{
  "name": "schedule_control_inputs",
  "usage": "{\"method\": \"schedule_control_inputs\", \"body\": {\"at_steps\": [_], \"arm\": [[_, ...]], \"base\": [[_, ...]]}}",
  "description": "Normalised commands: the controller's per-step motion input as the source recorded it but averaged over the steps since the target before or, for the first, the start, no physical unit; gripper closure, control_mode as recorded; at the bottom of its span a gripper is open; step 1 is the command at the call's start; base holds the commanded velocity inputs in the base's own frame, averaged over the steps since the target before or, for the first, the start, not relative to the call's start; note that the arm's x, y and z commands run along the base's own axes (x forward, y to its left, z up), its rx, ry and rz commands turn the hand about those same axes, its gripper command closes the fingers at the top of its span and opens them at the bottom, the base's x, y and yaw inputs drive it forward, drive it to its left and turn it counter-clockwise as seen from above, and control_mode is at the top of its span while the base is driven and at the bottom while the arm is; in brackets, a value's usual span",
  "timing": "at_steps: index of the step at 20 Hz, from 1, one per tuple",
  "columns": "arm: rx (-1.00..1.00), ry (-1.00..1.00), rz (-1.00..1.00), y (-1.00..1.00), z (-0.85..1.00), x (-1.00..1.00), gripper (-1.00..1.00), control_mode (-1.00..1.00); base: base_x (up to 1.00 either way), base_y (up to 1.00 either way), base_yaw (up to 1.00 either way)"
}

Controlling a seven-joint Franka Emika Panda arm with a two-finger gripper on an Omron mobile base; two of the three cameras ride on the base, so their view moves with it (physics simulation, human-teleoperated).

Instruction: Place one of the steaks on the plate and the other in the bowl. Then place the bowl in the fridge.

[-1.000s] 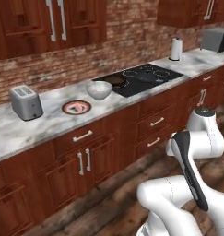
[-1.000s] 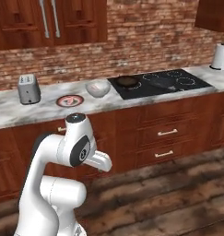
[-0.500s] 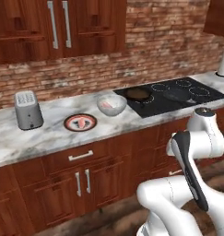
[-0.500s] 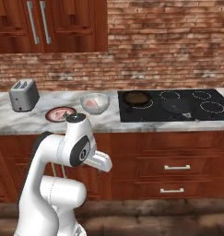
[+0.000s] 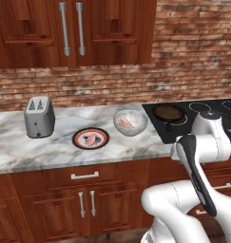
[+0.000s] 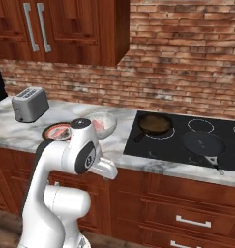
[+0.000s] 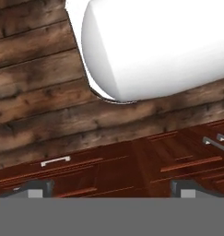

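White arm folded low in front of the cabinets; gripper points at the wooden floor, jaws spread fully wide, holding nothing. Marble bench: plate near the front edge, one steak lying on it. Bowl just beside the plate, toward the cooktop, second steak inside. Toaster toward the bench's other end. Frying pan on the cooktop's near-side burner.

A red brick wall backs the marble counter; dark wooden cabinets hang above, plank floor below.
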Motion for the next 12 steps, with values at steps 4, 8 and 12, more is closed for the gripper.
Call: {"method": "schedule_control_inputs", "body": {"at_steps": [4,8,12], "arm": [[0.0,0.0,0.0,0.0,0.0,0.0,-1.0,1.0],[0.0,0.0,0.0,0.0,0.0,0.0,-1.0,1.0],[0.0,0.0,0.0,0.0,0.0,0.0,-1.0,1.0]], "base": [[-0.07,0.01,0.0],[-0.02,0.05,0.0],[0.0,0.18,0.0]]}}
